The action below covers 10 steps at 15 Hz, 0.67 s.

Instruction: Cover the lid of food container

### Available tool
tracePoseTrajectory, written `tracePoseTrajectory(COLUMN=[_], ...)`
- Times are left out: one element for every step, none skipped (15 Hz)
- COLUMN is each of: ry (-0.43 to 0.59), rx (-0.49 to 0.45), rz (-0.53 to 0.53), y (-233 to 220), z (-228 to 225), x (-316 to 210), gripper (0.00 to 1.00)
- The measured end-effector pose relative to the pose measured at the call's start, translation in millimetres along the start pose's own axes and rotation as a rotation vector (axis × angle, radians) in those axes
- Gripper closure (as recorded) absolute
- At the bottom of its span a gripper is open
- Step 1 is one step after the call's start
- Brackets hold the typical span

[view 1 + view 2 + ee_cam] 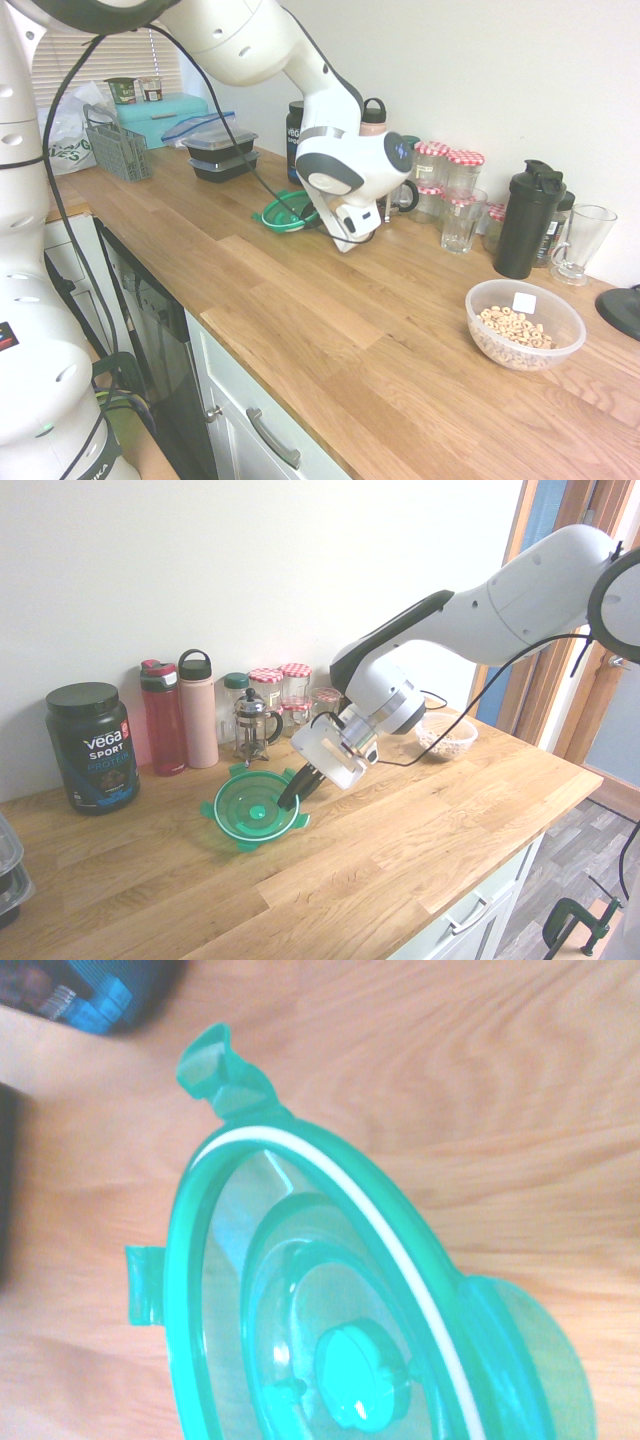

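Lid: gripper pinching its rim, tilting it off the counter; bowl waiting uncovered, well apart.

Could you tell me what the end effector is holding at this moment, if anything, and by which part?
The end effector is shut on the green lid, gripping it at the rim on the side nearest the arm, so the lid hangs tilted over the countertop.

Green lid: 1
Cereal bowl: 1
Black meal boxes: 2, stacked
Drinking glasses: 2
Red-checked jars: at least 4
Black shaker: 1
Water bottles: 2
Protein tub: 1
French press: 1
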State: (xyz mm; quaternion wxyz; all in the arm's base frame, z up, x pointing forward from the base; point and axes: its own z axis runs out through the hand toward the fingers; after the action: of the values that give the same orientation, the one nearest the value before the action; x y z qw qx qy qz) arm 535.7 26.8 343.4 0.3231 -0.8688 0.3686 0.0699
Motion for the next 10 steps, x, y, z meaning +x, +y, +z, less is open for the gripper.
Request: tracePoseTrajectory(ry=[0.054,0.114,0.176,0.239,0.303,0.363,0.423,0.479,0.535,0.587], rx=[-0.050,-0.098,-0.139,-0.180,-0.224,-0.272,-0.320,-0.368,-0.417,-0.465], rz=[-0.011,-0.023,-0.035,-0.046,-0.059,-0.071,-0.084,-0.098,-0.118,-0.138], y=[-10.9,-20.8,-28.9,-35.3,-40.7,-46.6,-52.6,-59.0,-66.1,-72.4], z=[-19.0,-41.1,-64.0,-87.6,-109.9,-130.6,-146.1,-154.9,-158.2,-159.7], x=[-7.5,-16.9,-26.2,-35.5,-44.8,-53.2,-60.0,-64.0,-67.1,-68.9], gripper=[1.00,1.00,1.00,1.00,1.00,1.00,1.00,1.00,1.00,1.00])
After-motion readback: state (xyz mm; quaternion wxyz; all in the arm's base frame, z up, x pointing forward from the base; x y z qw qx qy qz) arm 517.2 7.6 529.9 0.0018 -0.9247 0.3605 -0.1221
